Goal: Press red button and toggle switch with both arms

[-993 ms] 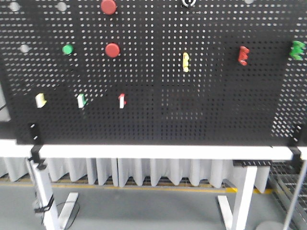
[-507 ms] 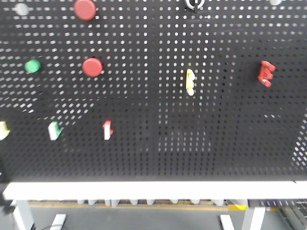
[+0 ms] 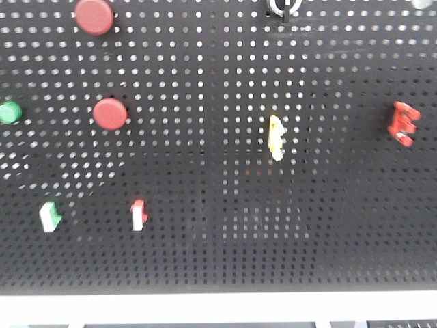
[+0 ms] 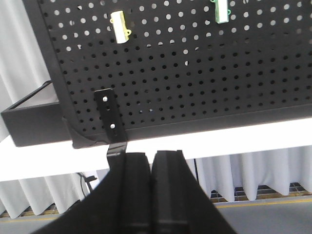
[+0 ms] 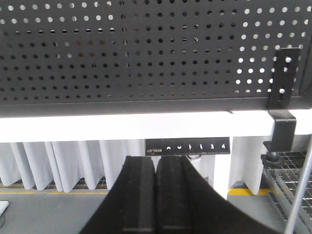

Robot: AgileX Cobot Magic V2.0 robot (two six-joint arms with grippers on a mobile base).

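**Pegboard of look-alike controls, both end effectors low**

Black pegboard [image 3: 218,260] fills the front view, standing on a white worktop [image 3: 218,304] whose edge runs along the bottom of the frame.

The main hazard, as I judge it, is picking the wrong control. There are 2 round red buttons in the upper left, the upper red button [image 3: 94,15] and the lower red button [image 3: 110,113]. Several switches also compete: a yellow toggle switch [image 3: 276,137] right of centre, a red toggle switch [image 3: 403,124] at the right edge, and a red-and-white switch [image 3: 138,214] in the lower left.

The second risk is the approach. The left end effector [image 4: 152,161], fingers pressed together, sits at the bottom of its frame and points at a black bracket [image 4: 111,122] on the board's lower edge. The right end effector [image 5: 156,163], likewise pressed together, faces the worktop's lip and a black perforated plate [image 5: 187,146] under it. Rising carelessly could catch either one on that lip or on a bracket. Neither wrist view shows a red button, so aiming would lean on the blurred front view. A closed tip could also skid off a button or snag a perforation.

Both red buttons look like flat, matte discs standing slightly proud of the board. The toggles are small raised tabs, too blurred to tell which way they are set.
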